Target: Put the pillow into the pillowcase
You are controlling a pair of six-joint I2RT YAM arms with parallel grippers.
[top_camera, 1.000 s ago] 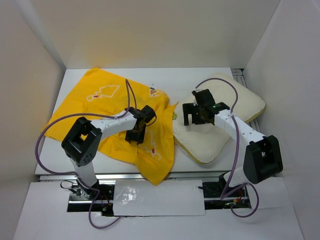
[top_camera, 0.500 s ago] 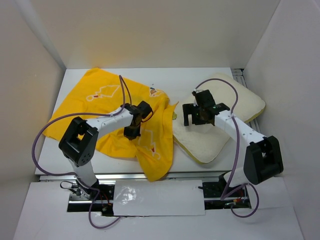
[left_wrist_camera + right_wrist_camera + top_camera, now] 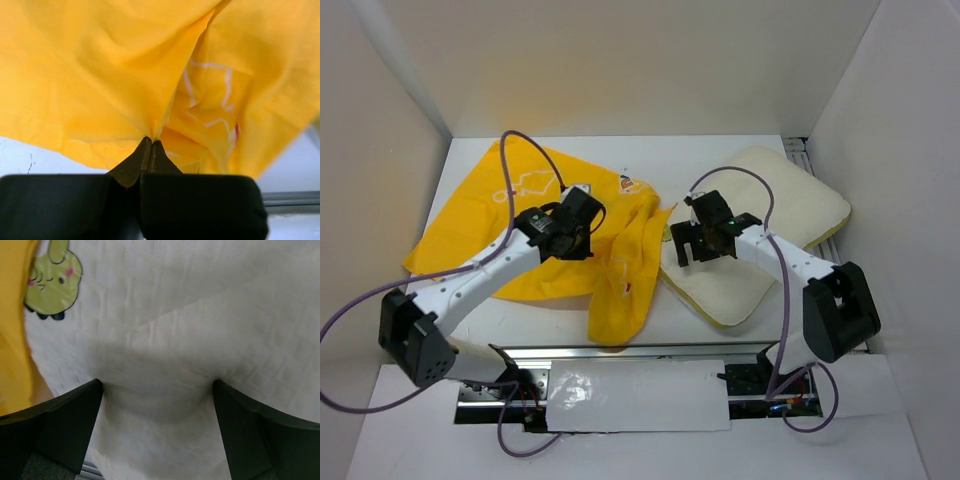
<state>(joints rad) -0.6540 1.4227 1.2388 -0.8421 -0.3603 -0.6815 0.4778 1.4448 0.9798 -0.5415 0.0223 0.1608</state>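
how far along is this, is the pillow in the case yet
Early. Done: nothing inserted; the pillow lies outside, beside the pillowcase. In hand: the left gripper is shut on a fold of the pillowcase, and the right gripper is open over the pillow. Left: open the case's mouth, grasp the pillow, slide it in.

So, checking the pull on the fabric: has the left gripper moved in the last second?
Yes. The left gripper, shut on the pillowcase, shifted away from the table's near rail, toward the back wall.
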